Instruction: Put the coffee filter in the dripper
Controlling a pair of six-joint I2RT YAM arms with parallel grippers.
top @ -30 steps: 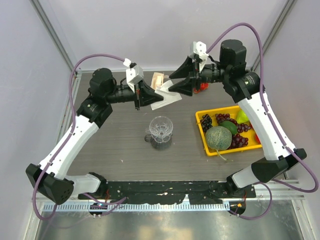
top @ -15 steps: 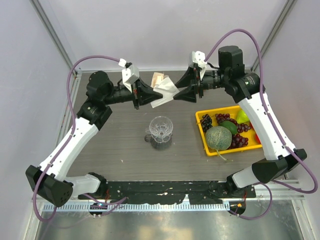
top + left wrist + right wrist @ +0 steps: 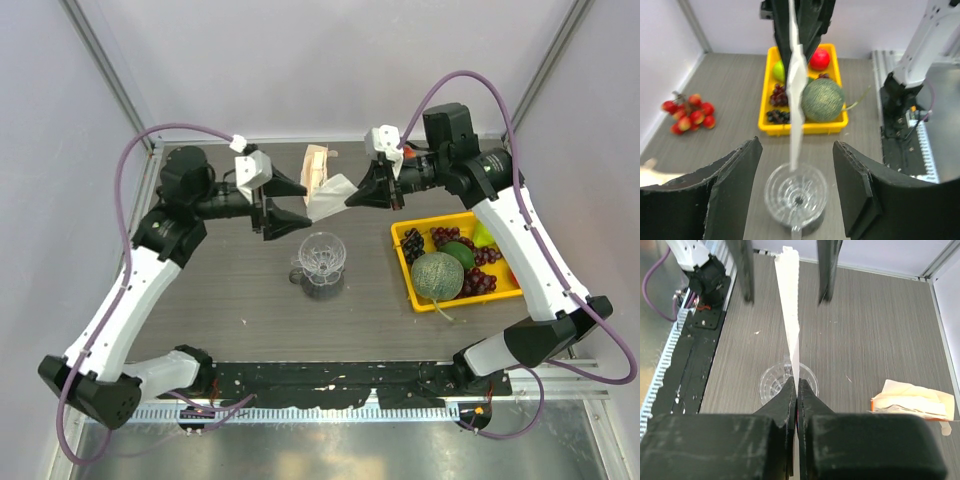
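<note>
The coffee filter point(image 3: 330, 197) is a flat white paper sheet held in the air above the dripper point(image 3: 322, 254), a clear ribbed cone standing on a glass cup at the table's middle. My right gripper point(image 3: 352, 199) is shut on the filter's right edge. In the right wrist view the filter point(image 3: 790, 305) runs edge-on away from the shut right gripper point(image 3: 796, 383), over the dripper point(image 3: 771, 385). My left gripper point(image 3: 300, 204) stands open just left of the sheet. In the left wrist view the filter point(image 3: 797, 85) hangs between its spread fingers point(image 3: 742, 170), touching neither, with the dripper point(image 3: 796, 192) below.
A yellow tray point(image 3: 440, 219) with a melon point(image 3: 437, 277) and grapes sits at the right. A pack of filters point(image 3: 317, 160) lies at the back of the table. A bunch of red fruit point(image 3: 687, 112) lies near the far wall.
My left gripper has let go of the filter and drawn back to the left. My right gripper has shut on the filter, which now hangs from it, slightly lower, over the dripper.
</note>
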